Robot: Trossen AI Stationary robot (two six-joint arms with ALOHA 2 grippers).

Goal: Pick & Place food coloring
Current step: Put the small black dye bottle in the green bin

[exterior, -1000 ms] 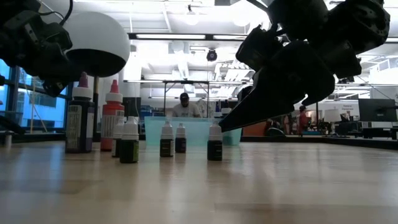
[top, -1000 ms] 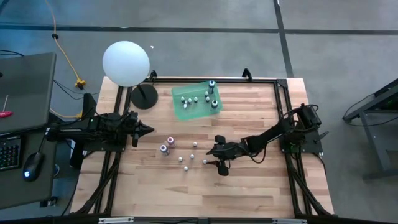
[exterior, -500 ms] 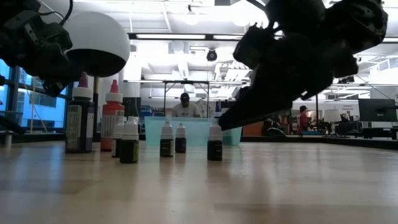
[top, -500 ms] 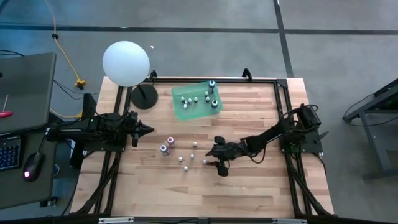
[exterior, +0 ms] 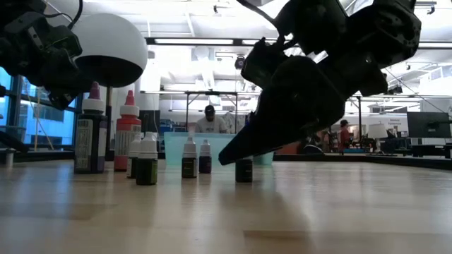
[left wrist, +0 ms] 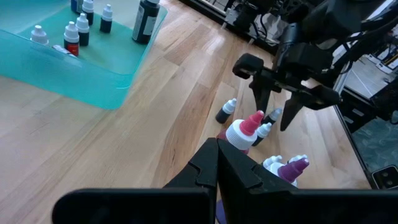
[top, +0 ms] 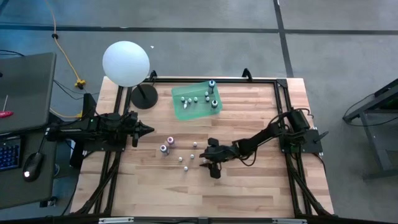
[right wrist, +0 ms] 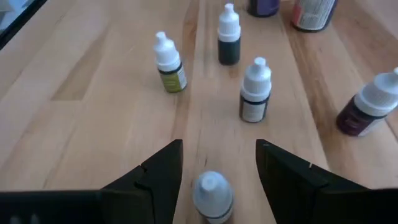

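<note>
Several tiny white-capped food coloring bottles [right wrist: 255, 90] stand upright on the wooden table, with two larger ones, purple [top: 164, 149] and pink-capped [top: 170, 141], to their left. More bottles stand in the green tray [top: 184, 111] at the far side. My right gripper [right wrist: 217, 149] is open and low over the table. Its fingers stand on either side of one small bottle [right wrist: 212, 194] without touching it; in the high view the gripper [top: 203, 162] hides that bottle. My left gripper [top: 148, 129] is shut and waits at the table's left.
A white globe lamp [top: 126, 63] on a dark round base [top: 144, 97] stands at the far left corner. A black frame [top: 281, 87] runs round the table's edges. Bare wood lies between the loose bottles and the near edge.
My right gripper has moved toward the table's left edge and dropped lower, coming over the nearest small bottle so that its fingers now straddle it. The bottles have stayed where they stood.
</note>
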